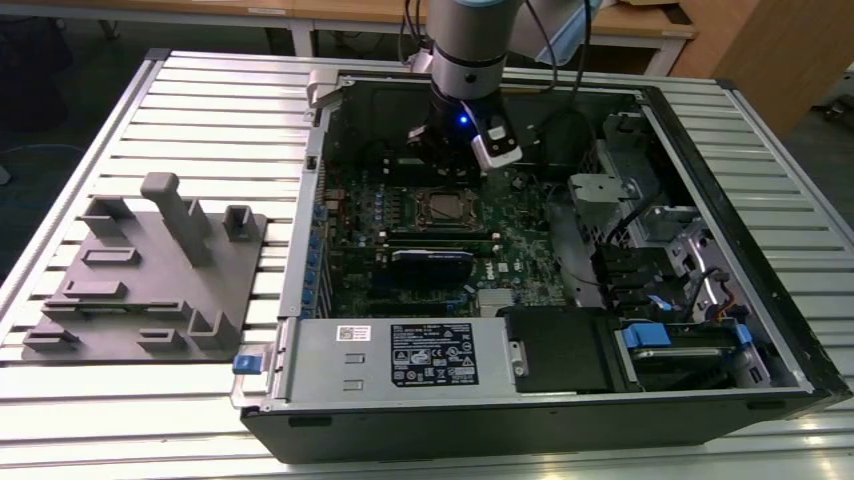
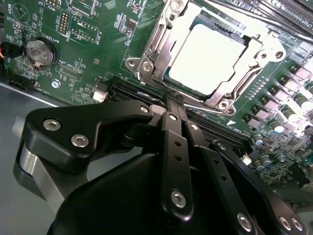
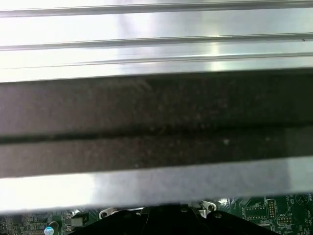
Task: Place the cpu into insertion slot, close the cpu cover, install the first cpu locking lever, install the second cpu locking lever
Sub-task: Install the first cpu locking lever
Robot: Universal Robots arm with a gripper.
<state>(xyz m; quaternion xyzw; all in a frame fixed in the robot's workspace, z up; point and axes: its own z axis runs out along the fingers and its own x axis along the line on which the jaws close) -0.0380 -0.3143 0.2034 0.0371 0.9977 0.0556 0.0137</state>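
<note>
Black fingers (image 2: 173, 105) of the gripper (image 2: 175, 100) are pressed together, holding nothing, just beside the insertion slot (image 2: 146, 51). The silvery cpu (image 2: 208, 54) sits in it under the closed cpu cover (image 2: 164, 41). Most white board print is too small to read.

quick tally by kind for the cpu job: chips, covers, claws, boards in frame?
cpu: 1, seated in the socket
cpu cover: 1, closed down around the chip
claw: 1, poised just off the cover's edge, holding nothing
green circuit board: 1
Total: 4
</note>
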